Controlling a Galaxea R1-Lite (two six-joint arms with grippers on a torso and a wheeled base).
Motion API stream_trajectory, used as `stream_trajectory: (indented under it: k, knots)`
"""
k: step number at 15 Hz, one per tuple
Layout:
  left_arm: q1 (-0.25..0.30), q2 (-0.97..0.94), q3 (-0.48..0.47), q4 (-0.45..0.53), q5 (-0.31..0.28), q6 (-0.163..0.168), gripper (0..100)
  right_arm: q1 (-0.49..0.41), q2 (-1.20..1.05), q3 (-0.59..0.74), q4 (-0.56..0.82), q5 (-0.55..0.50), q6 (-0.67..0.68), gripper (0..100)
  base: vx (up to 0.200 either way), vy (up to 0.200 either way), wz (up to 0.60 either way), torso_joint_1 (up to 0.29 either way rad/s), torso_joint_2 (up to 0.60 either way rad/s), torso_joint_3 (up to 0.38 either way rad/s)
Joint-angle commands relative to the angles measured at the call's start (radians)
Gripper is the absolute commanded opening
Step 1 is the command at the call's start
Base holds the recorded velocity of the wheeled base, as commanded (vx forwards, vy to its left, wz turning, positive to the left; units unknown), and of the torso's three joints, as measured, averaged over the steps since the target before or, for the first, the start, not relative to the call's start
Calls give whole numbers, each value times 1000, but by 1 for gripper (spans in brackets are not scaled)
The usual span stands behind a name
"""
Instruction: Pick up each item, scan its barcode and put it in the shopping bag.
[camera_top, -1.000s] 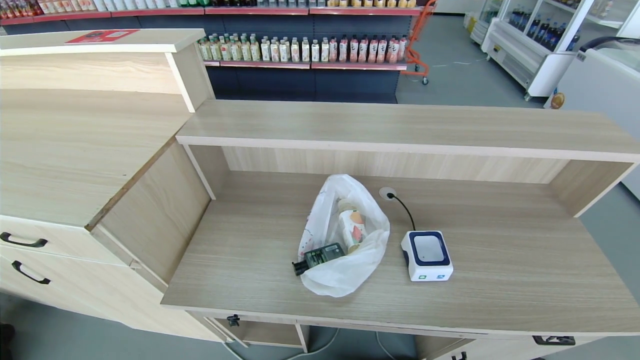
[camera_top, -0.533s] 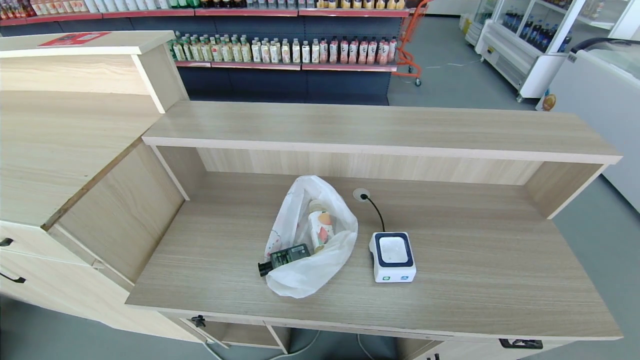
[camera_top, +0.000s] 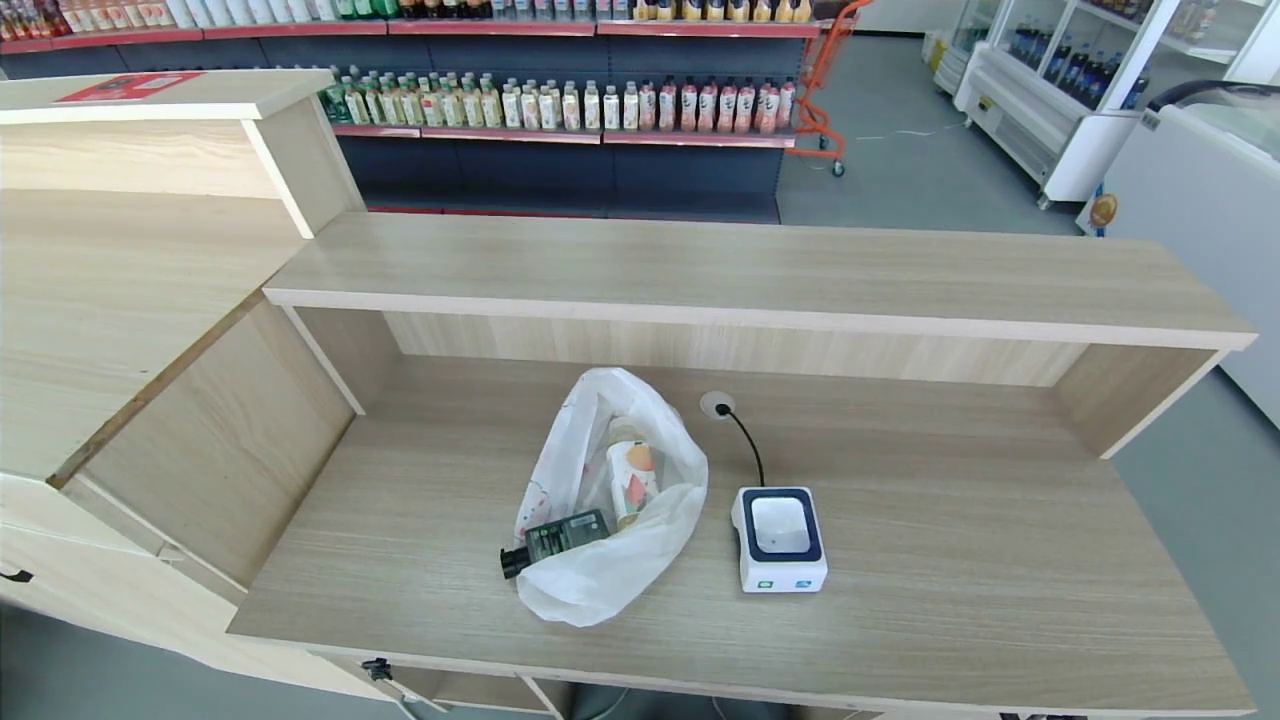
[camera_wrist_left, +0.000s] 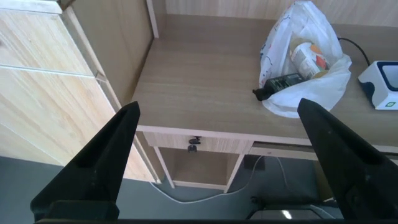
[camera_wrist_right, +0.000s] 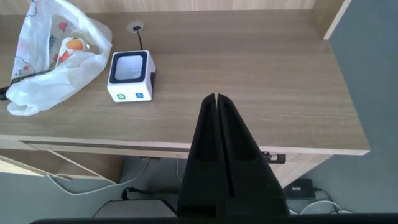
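Bag (camera_top: 590, 585) lies on the counter (camera_top: 950, 600) ahead of the left gripper (camera_wrist_left: 219, 104), whose fingers are spread wide and empty off the counter's front edge. A dark bottle (camera_top: 555, 537) pokes from the bag's mouth, and a pale bottle (camera_top: 632, 485) lies deeper in. The right gripper (camera_wrist_right: 216, 98) is closed on nothing, with the scanner (camera_wrist_right: 130, 76) ahead of it, beside the bag.

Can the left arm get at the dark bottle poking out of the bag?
Probably yes: the left pincer is open, back off the counter edge, and the dark bottle juts cap-first from the shopping bag, nothing between.
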Motion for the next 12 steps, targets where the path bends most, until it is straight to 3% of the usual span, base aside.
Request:
stream_trajectory:
  k: [1,3,12]
  knots:
    - [0,0,0,0,0,0,100,0,3,0,0,1,0,0,200,0,0,27,2,-7]
    - [0,0,0,0,0,-1,100,1,3,0,0,-1,1,0,200,0,0,5,5,2]
    - [0,0,0,-2,2,-6,100,1,3,0,0,1,0,0,0,0,0,0,0,0]
